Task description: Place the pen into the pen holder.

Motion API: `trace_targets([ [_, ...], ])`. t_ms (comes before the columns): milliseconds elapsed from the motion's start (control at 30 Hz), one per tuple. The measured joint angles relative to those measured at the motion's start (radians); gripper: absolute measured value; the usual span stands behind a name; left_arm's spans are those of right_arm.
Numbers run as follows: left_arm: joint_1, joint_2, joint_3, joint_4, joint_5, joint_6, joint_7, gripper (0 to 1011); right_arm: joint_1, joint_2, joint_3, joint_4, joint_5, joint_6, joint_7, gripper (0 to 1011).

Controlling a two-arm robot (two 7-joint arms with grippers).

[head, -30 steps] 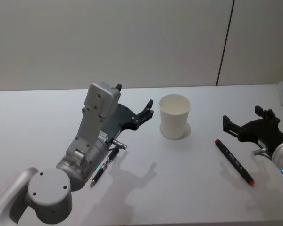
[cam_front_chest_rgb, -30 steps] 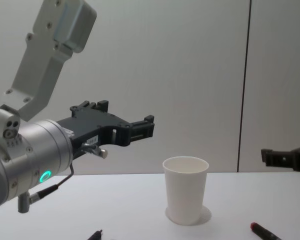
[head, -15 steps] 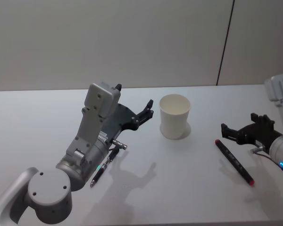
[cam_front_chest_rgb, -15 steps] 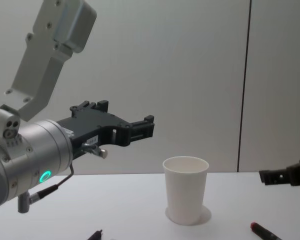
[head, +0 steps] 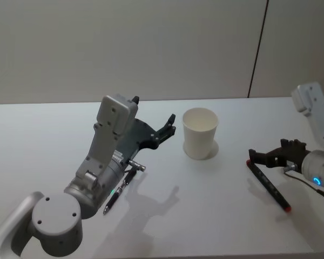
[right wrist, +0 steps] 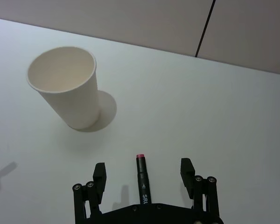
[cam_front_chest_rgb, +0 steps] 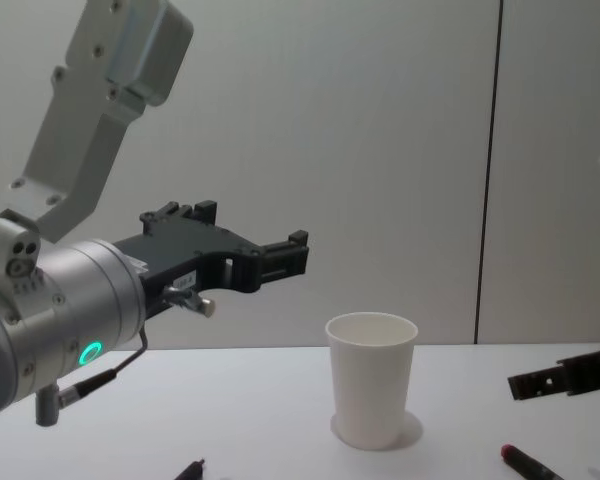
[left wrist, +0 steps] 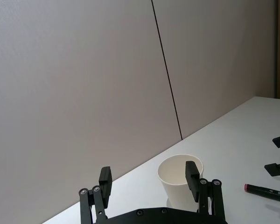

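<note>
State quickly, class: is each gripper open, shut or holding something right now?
Left gripper: open, holding nothing.
Right gripper: open, poised above the red-capped marker, holding nothing.

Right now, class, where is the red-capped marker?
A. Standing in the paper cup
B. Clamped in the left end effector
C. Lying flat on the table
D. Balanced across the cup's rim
C: the red-capped marker lies flat on the table, below the open fingers of the right end effector, while the paper cup stands empty.
</note>
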Motion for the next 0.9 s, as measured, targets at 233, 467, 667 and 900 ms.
trace_targets([
  [233, 0.000, 0.000, 0.000, 0.000, 0.000, 0.000, 0.000, 1003, 0.050, -0.020, -0.003, 0.065, -0.002, 0.048, 0.012, 1002],
  [467, 0.000, 0.000, 0.000, 0.000, 0.000, 0.000, 0.000, 1003, 0.098, -0.040, -0.007, 0.133, -0.011, 0.086, 0.018, 1002],
  [667, 0.000, 0.000, 0.000, 0.000, 0.000, 0.000, 0.000, 1003, 0.131, -0.056, -0.012, 0.187, -0.020, 0.104, 0.018, 1002],
  [900, 0.000, 0.000, 0.000, 0.000, 0.000, 0.000, 0.000, 1003, 0.161, -0.073, -0.020, 0.246, -0.033, 0.113, 0.015, 1001],
])
